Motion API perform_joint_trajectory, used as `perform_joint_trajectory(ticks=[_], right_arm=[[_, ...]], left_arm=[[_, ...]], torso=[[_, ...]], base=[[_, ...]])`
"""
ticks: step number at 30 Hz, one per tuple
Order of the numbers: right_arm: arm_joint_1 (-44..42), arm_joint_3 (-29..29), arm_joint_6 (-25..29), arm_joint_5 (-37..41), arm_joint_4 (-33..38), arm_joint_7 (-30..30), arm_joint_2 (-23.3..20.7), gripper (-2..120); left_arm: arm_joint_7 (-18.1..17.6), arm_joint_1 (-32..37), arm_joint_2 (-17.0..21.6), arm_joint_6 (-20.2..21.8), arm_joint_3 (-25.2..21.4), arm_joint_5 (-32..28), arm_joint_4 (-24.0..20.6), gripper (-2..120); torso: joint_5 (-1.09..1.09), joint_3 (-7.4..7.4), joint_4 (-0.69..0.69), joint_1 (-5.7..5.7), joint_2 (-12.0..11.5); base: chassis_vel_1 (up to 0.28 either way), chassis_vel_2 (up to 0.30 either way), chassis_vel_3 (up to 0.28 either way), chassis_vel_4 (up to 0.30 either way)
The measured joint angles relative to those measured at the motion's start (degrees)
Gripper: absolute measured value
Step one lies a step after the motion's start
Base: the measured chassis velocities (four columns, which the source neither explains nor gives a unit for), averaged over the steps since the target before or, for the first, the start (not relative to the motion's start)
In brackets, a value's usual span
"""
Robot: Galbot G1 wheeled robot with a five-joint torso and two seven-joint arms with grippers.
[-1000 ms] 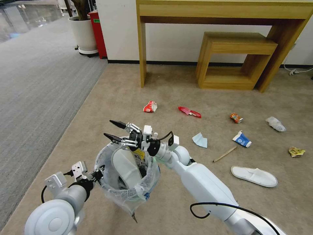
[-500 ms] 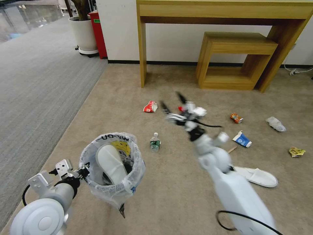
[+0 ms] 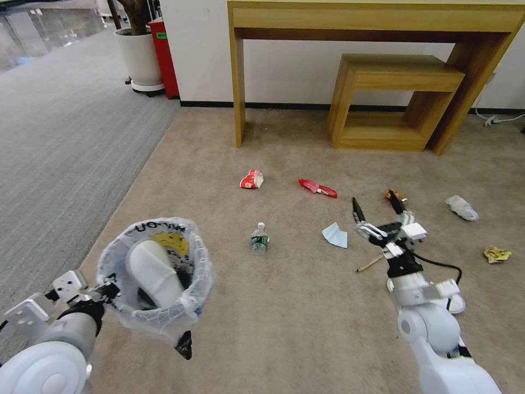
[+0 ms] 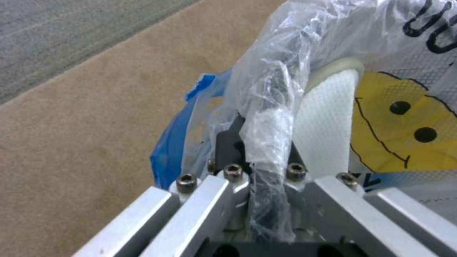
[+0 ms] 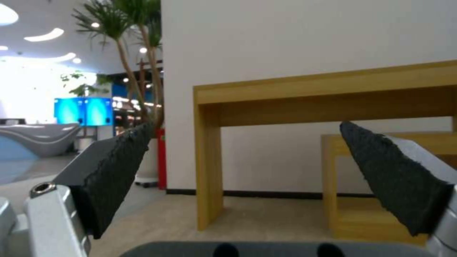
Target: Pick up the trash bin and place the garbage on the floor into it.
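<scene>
The trash bin (image 3: 156, 273), lined with a translucent bag bearing a yellow smiley, hangs above the beige floor (image 3: 295, 317) at the lower left. My left gripper (image 3: 109, 287) is shut on its rim (image 4: 266, 150). A white slipper (image 3: 153, 268) stands inside it. My right gripper (image 3: 375, 205) is open and empty, held above the garbage at the right, near the blue mask (image 3: 334, 235), wooden stick (image 3: 369, 264) and orange can (image 3: 395, 195). Farther off lie a red-white cup (image 3: 251, 179), red wrapper (image 3: 318, 188), small bottle (image 3: 260, 239), white tissue (image 3: 462, 208) and yellow wad (image 3: 496, 254).
A tall wooden table (image 3: 377, 22) with a low wooden stool (image 3: 394, 98) under it stands against the far wall. A white planter (image 3: 139, 57) and a red box (image 3: 164, 54) stand at the back left. Grey striped carpet (image 3: 60, 137) borders the left side.
My right arm swung from above the bin out to the right over the litter. The left arm carried the bin leftward and slightly higher in view.
</scene>
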Motion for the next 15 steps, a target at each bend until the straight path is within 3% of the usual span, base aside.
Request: perform_joint_trajectory(ticks=[15], right_arm=[[1.88,-0.2,2.42,-0.59,-1.45,-0.64,0.52,100]], left_arm=[[-0.11,0.15,-1.01,0.0,1.14,0.88,0.91,1]], torso=[[-0.01,0.01,-0.01,0.0,0.0]], base=[[0.0,0.0,0.0,0.0]])
